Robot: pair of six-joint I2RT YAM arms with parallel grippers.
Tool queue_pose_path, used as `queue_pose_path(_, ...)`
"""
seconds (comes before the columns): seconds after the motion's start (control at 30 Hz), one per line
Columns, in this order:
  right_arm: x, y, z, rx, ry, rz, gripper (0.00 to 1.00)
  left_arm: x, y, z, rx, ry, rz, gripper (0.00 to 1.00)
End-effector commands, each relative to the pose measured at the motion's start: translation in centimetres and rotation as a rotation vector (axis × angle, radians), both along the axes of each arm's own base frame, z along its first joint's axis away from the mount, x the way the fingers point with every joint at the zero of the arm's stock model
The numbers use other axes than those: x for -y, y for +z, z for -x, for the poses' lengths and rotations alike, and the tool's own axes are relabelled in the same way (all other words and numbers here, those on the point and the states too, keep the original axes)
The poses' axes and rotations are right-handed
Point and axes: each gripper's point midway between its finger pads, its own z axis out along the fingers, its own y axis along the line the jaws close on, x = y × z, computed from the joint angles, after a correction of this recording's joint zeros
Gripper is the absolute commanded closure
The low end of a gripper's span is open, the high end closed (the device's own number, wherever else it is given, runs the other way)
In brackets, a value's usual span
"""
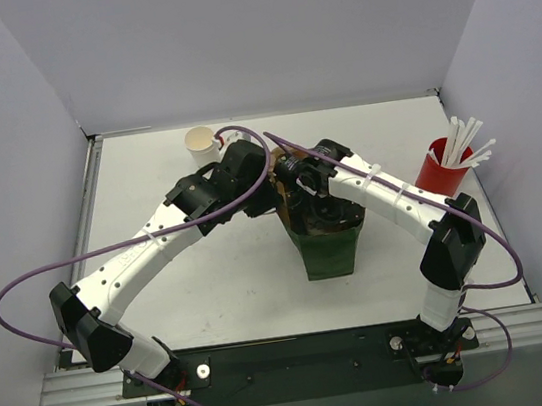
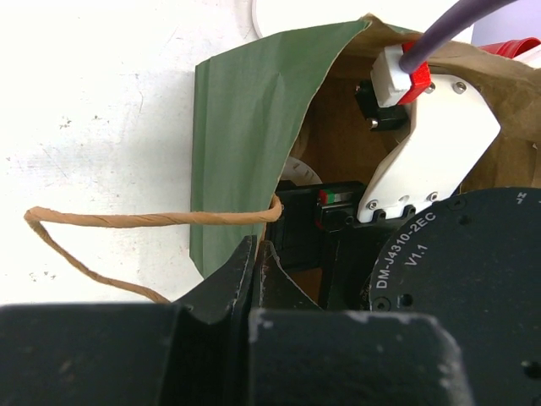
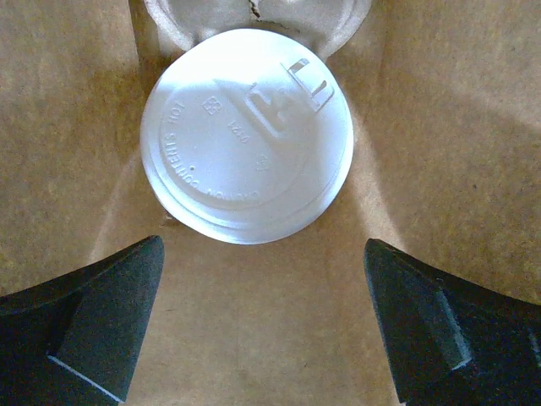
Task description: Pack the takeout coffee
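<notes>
The lidded cup (image 3: 247, 135) shows a flat white plastic top with embossed lettering and a sip tab. It sits inside the brown-lined green paper bag (image 2: 245, 127), just beyond the right gripper (image 3: 262, 254), whose fingers stand wide apart and clear of it. A grey moulded carrier rim (image 3: 254, 13) lies past the lid. The left gripper (image 2: 256, 262) is pressed shut at the bag's mouth edge, with the twine handle (image 2: 127, 222) just ahead; whether it pinches paper is unclear.

Lidded cup (image 3: 247, 135) sits inside the bag (image 1: 323, 251).
</notes>
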Motion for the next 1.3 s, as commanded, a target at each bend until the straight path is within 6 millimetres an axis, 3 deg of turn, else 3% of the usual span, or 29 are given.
queue_pose_path(0.0,-1.7,3.3,0.4,0.068,0.037,-0.101,0.00,0.2,0.8,-0.2,0.013,0.002,-0.001,1.00)
queue_pose_path(0.3,-2.9,4.0,0.7,0.077,0.046,-0.151,0.00,-0.1,0.3,-0.2,0.001,0.014,-0.019,1.00)
queue_pose_path(0.8,-1.5,4.1,-0.7,0.066,0.010,-0.171,0.00,-0.8,-0.1,0.3,0.006,-0.004,-0.050,1.00)
queue_pose_path(0.97,-1.9,3.9,-0.7,0.058,0.010,-0.180,0.00,-0.8,-0.5,0.5,0.011,-0.057,-0.119,1.00)
queue_pose_path(1.27,-0.9,3.0,-0.7,0.055,-0.002,-0.139,0.00,-1.5,-2.2,0.6,0.014,-0.152,-0.296,1.00)
